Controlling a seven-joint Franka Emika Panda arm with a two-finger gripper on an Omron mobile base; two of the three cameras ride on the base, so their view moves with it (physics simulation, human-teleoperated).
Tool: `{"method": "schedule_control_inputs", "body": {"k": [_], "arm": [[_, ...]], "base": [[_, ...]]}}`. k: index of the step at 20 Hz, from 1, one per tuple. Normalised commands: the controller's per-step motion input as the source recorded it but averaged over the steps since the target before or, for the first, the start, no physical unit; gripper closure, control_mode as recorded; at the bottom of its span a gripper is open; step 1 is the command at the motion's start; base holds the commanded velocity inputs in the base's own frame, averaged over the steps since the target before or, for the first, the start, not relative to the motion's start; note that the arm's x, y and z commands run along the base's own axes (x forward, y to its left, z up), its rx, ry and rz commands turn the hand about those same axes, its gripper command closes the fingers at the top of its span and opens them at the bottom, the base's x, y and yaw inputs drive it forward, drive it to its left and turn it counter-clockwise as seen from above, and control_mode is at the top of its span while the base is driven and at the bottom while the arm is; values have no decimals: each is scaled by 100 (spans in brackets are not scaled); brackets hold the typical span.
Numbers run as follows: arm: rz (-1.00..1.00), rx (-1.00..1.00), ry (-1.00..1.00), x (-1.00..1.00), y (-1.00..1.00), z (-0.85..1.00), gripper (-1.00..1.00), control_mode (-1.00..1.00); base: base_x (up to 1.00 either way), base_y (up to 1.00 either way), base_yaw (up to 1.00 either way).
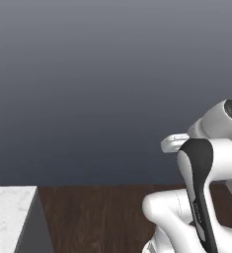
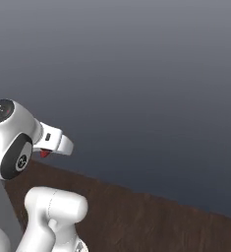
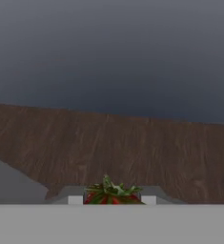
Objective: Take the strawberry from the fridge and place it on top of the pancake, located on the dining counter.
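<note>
Strawberry [image 3: 112,194] pinched between gripper [image 3: 111,199] fingertips — leafy top outward, above wooden floor [image 3: 132,147]

Strawberry [image 3: 112,194]: lower half cut off by the hand view's bottom band; only a red sliver shows in the right base view.
Dining counter [image 1: 9,217]: corner only, cropped by frame edges.

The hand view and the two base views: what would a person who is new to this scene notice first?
First, the strawberry, red with green leaves, shut between the fingers of the gripper at the bottom of the hand view; the right base view shows a red bit under the hand. Next, the dark brown wooden floor beneath a plain grey backdrop. A white marble counter corner sits lower left in the left base view.
</note>
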Motion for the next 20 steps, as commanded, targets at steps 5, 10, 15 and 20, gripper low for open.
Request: {"method": "schedule_control_inputs", "body": {"k": [5,10,15,20], "arm": [[0,0,0,0,0,0,100,100],[0,0,0,0,0,0,100,100],[0,0,0,0,0,0,100,100],[0,0,0,0,0,0,100,100]], "base": [[100,-10,69],[100,-39,78],[95,-38,79],[100,-19,77]]}}
